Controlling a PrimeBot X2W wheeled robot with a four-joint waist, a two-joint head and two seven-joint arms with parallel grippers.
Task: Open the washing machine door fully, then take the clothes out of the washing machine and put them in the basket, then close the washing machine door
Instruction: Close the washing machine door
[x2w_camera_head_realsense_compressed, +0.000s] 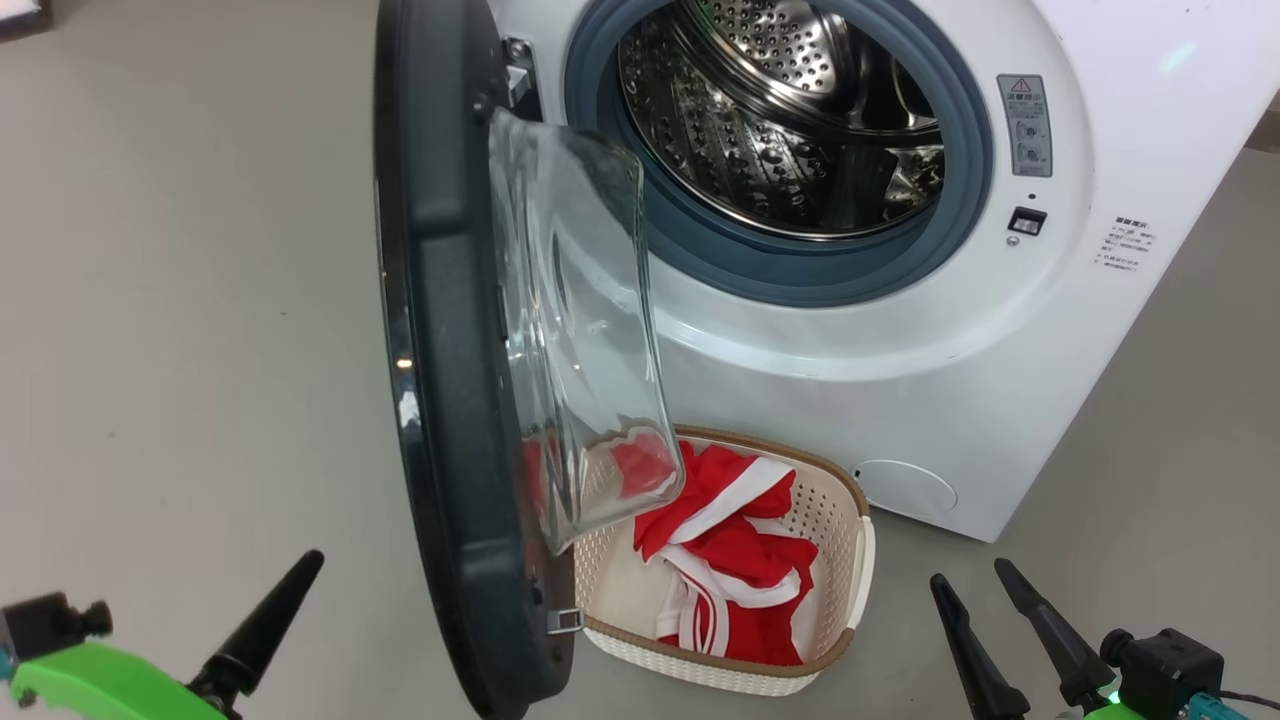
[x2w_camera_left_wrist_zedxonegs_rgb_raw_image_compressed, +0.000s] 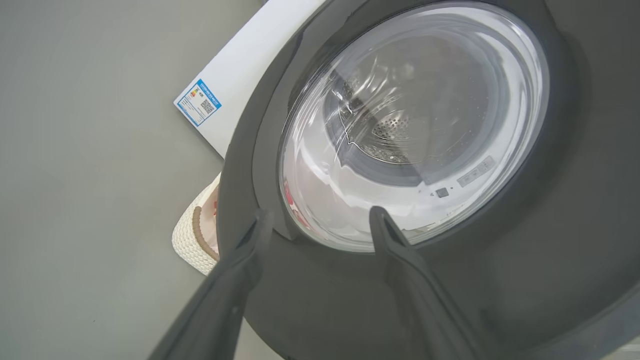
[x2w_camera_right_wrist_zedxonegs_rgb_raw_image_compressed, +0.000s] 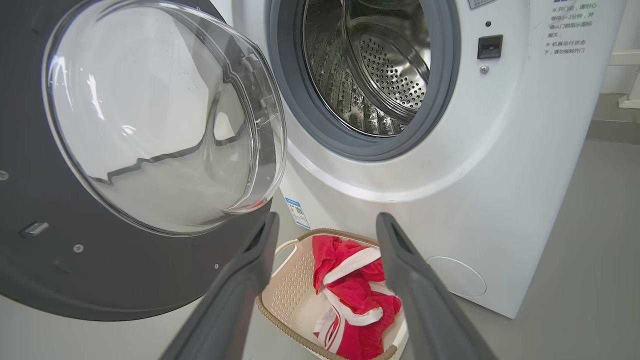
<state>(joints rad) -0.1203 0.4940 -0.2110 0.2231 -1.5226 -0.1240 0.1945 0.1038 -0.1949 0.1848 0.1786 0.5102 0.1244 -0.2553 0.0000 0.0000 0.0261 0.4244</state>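
Washing machine (x2w_camera_head_realsense_compressed: 850, 400): the casing was plain white, the drum (x2w_camera_head_realsense_compressed: 760, 110) was steel-silver and dotted with rows of round holes, and the rubber ring (x2w_camera_head_realsense_compressed: 790, 275) was grey-blue. The washing machine door (x2w_camera_head_realsense_compressed: 450, 400) had a glossy black rim around a colourless glass bowl (x2w_camera_head_realsense_compressed: 580, 340). The clothes (x2w_camera_head_realsense_compressed: 730, 560) were bright red with white bands. The basket (x2w_camera_head_realsense_compressed: 845, 520) was cream-white with a fine grid of perforations and a brown woven-look rim. The label sticker (x2w_camera_left_wrist_zedxonegs_rgb_raw_image_compressed: 199, 102) was white, bordered in blue. The floor (x2w_camera_head_realsense_compressed: 180, 300) was uniform grey. The left gripper (x2w_camera_left_wrist_zedxonegs_rgb_raw_image_compressed: 318, 214) and right gripper (x2w_camera_head_realsense_compressed: 972, 573) had black fingers.
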